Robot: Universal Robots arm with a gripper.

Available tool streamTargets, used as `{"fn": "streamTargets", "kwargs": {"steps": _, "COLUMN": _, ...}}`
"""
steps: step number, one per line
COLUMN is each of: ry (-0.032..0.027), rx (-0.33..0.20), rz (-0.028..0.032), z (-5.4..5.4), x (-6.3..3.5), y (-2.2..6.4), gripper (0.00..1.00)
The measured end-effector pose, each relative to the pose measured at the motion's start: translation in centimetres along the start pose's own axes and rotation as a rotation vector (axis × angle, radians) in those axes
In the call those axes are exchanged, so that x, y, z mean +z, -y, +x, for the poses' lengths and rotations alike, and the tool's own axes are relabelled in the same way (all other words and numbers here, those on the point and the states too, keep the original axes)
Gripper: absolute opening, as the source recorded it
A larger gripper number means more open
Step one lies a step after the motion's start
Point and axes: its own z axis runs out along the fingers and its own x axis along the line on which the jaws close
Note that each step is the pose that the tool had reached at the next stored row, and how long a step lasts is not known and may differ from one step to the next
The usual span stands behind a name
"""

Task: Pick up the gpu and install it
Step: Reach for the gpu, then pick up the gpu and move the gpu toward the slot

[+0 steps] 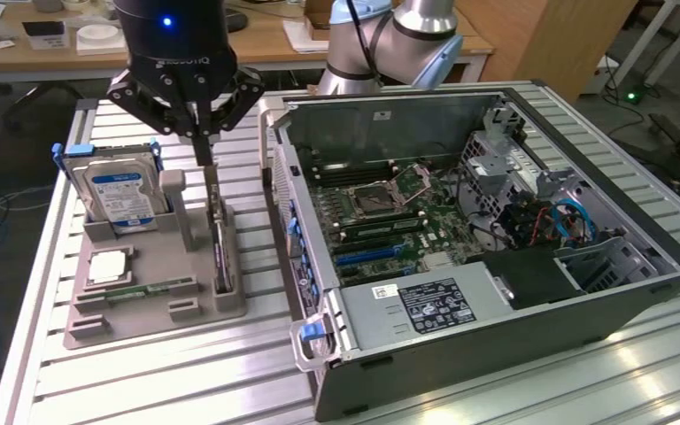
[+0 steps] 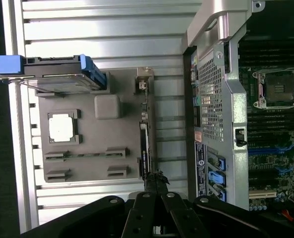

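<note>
The gpu (image 1: 217,241) stands on edge in a slot of the grey holder tray (image 1: 157,312), its pale bracket strip pointing up. From the wrist it appears edge-on as a thin dark strip, the gpu (image 2: 143,141). My gripper (image 1: 204,150) hangs right over the card's upper end with its black fingers shut together. In the wrist view the gripper (image 2: 156,179) sits at the card's near end. I cannot tell whether the tips touch the card. The open computer case (image 1: 316,292) lies to the exterior view's right of the tray, its motherboard (image 1: 375,212) exposed.
On the tray are a silver hard drive (image 1: 121,195) with a blue label, a square processor chip (image 1: 106,266) and a slim memory stick (image 1: 151,288). The case wall (image 2: 211,99) stands close beside the tray. All of it rests on a ribbed aluminium table (image 1: 174,381).
</note>
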Motion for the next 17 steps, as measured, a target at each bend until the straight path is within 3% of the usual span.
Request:
{"fn": "streamTargets", "kwargs": {"steps": 13, "ry": 0.0, "rx": 0.0, "rz": 0.0, "z": 0.01, "x": 0.0, "y": 0.0, "gripper": 0.11}}
{"fn": "streamTargets", "kwargs": {"steps": 17, "ry": 0.0, "rx": 0.0, "rz": 0.0, "z": 0.01, "x": 0.0, "y": 0.0, "gripper": 0.29}}
